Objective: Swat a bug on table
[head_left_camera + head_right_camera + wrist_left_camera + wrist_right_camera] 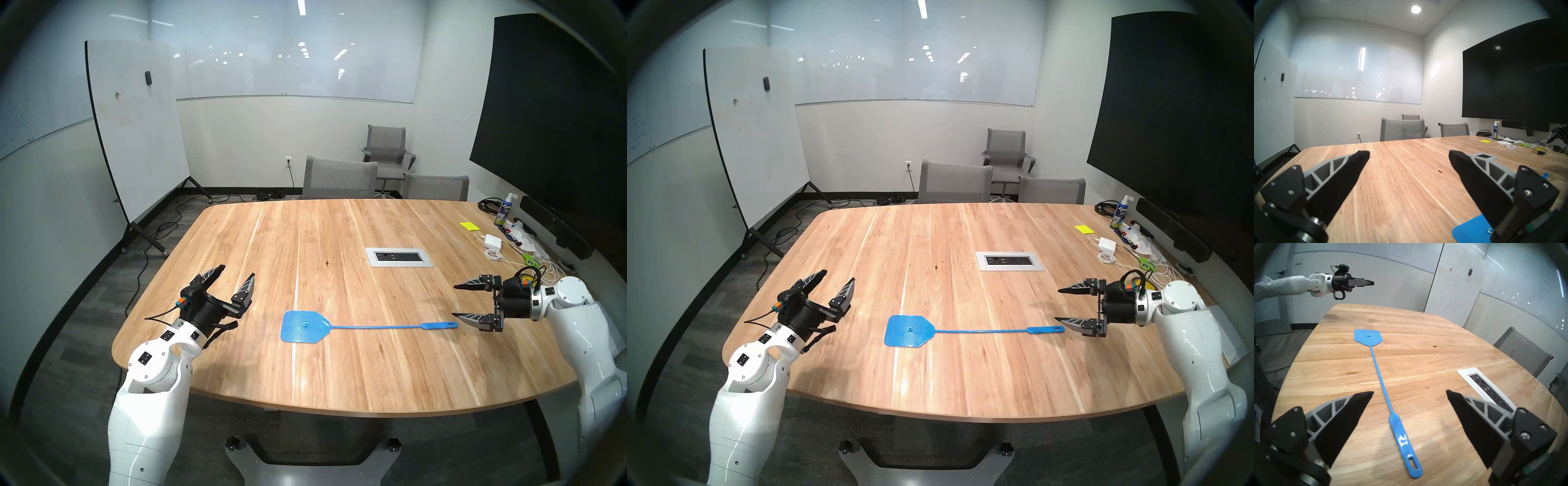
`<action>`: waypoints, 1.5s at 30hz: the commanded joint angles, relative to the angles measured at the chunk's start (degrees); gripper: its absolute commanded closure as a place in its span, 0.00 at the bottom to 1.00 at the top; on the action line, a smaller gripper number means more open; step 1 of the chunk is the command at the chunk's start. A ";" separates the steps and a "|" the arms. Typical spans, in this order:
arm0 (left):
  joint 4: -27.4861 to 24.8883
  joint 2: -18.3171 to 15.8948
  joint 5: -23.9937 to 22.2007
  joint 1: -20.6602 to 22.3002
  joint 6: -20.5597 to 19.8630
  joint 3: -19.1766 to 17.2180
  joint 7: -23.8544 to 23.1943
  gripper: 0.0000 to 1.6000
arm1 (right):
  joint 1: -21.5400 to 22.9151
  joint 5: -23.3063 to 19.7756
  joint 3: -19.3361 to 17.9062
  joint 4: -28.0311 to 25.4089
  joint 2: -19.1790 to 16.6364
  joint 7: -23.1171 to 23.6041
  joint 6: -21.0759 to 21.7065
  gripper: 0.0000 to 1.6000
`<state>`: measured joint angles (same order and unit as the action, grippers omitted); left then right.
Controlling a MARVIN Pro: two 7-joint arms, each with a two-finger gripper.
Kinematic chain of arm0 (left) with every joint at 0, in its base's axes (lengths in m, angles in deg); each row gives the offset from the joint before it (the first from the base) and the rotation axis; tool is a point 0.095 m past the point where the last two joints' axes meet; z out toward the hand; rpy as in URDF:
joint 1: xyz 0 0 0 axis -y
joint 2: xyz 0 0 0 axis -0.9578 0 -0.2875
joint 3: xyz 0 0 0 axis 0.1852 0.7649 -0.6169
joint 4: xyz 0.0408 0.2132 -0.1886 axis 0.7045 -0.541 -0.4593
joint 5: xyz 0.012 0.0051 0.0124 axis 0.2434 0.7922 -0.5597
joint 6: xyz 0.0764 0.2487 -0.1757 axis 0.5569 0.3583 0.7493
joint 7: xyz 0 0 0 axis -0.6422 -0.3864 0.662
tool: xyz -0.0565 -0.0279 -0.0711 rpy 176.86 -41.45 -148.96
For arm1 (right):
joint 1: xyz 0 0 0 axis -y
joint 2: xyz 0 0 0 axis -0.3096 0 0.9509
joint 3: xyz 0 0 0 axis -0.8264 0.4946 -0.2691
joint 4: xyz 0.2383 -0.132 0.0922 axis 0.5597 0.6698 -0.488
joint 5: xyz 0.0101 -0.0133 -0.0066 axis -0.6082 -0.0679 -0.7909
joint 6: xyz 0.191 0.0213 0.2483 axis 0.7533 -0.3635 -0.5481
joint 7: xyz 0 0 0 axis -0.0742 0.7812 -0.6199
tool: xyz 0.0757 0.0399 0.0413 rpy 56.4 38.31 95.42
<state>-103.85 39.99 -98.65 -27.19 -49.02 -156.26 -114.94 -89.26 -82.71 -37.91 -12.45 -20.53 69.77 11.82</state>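
A tiny dark bug rests on the wooden table, just left of the silver outlet panel. A blue fly swatter lies flat near the front, head to the left, handle to the right; its head shows in the left wrist view. My right gripper hovers open and empty just past the handle's end. My left gripper is open and empty above the table's left side.
Clutter sits at the table's far right: a spray bottle, yellow sticky notes, a white charger with cables and green scissors. Grey chairs stand behind the table, a rolling whiteboard at left, a black screen at right.
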 commanded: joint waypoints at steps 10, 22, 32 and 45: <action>-1.10 -0.10 0.12 0.14 0.01 -0.04 0.01 0.00 | 1.06 7.36 1.71 -5.67 -1.26 -3.77 1.80 0.00; -1.13 -0.09 0.14 0.12 -0.01 -0.05 0.02 0.00 | -1.10 7.80 2.28 -11.22 -1.99 -1.75 12.28 0.00; -1.16 -0.08 0.16 0.11 -0.04 -0.05 0.03 0.00 | -1.40 10.00 3.54 -9.57 -0.50 -2.03 12.26 0.00; -1.14 -0.07 0.17 0.12 -0.03 -0.07 0.01 0.00 | 1.54 12.46 6.42 -3.33 2.18 -1.86 9.29 0.00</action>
<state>-103.88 40.03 -98.57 -27.19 -49.03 -156.30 -114.95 -90.36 -70.07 -31.54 -17.00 -19.30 67.80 22.52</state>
